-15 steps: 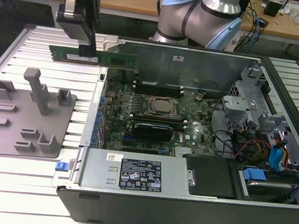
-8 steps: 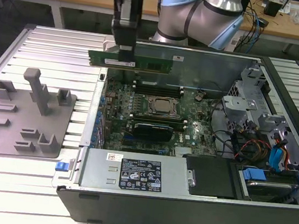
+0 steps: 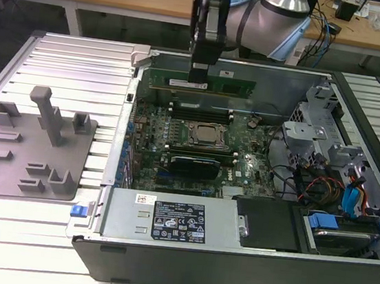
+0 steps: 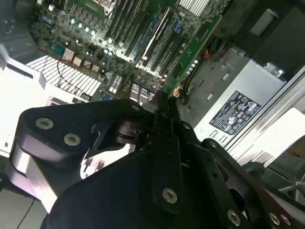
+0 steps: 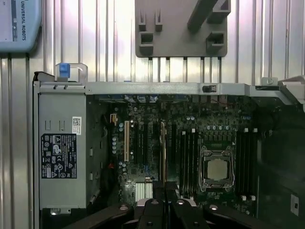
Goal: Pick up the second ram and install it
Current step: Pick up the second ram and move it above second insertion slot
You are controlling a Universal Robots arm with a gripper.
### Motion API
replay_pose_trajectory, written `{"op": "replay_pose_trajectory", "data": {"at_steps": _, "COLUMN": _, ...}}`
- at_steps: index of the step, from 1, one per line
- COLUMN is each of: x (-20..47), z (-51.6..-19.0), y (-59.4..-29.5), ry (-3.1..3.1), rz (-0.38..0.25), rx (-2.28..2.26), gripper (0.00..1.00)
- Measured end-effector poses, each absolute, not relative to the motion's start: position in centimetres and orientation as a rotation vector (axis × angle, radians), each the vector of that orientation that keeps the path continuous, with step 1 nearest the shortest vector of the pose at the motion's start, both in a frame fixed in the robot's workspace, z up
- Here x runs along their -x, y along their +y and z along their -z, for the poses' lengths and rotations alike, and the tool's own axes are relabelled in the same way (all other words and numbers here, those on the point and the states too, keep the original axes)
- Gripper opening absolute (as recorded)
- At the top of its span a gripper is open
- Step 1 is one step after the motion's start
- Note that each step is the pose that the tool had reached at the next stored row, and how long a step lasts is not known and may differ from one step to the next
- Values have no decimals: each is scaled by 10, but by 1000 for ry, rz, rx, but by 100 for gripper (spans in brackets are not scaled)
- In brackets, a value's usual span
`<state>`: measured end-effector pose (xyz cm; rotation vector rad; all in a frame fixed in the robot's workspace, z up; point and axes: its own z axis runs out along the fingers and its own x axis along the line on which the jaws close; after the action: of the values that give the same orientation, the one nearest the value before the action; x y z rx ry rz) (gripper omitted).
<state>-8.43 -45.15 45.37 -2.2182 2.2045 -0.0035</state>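
My fingers (image 3: 198, 74) are clamped on the second ram (image 3: 235, 86), in the upper centre of the exterior view. Its long axis runs from that view's left to its right, parallel to the memory slots (image 3: 201, 109) just under it in the frame, beyond the processor (image 3: 208, 136). I judge it not yet seated.

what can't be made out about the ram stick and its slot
Exterior view: the black pincer covers the middle of the long green circuit-board stick it grips, hiding the contact.
Exterior view: which slot on the green motherboard the stick hangs over is too small to judge.
Second wrist view: the pincer's dark body blocks the motherboard under it.
Exterior view: the grey plastic tray is cut off by the left edge.
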Motion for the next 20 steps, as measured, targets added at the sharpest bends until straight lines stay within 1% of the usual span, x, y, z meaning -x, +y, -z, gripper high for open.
{"op": "replay_pose_trajectory", "data": {"at_steps": 5, "x": 75, "z": -447, "y": -444, "ry": 2205, "rz": 4, "rx": 2218, "gripper": 10}}
{"op": "replay_pose_trajectory", "data": {"at_steps": 10, "x": 64, "z": -430, "y": -429, "ry": 2205, "rz": 3, "rx": 2218, "gripper": 10}}
{"op": "replay_pose_trajectory", "data": {"at_steps": 15, "x": 61, "z": -417, "y": -421, "ry": 2205, "rz": 3, "rx": 2218, "gripper": 10}}
{"op": "replay_pose_trajectory", "data": {"at_steps": 20, "x": 60, "z": -405, "y": -404, "ry": 2205, "rz": 3, "rx": 2218, "gripper": 10}}
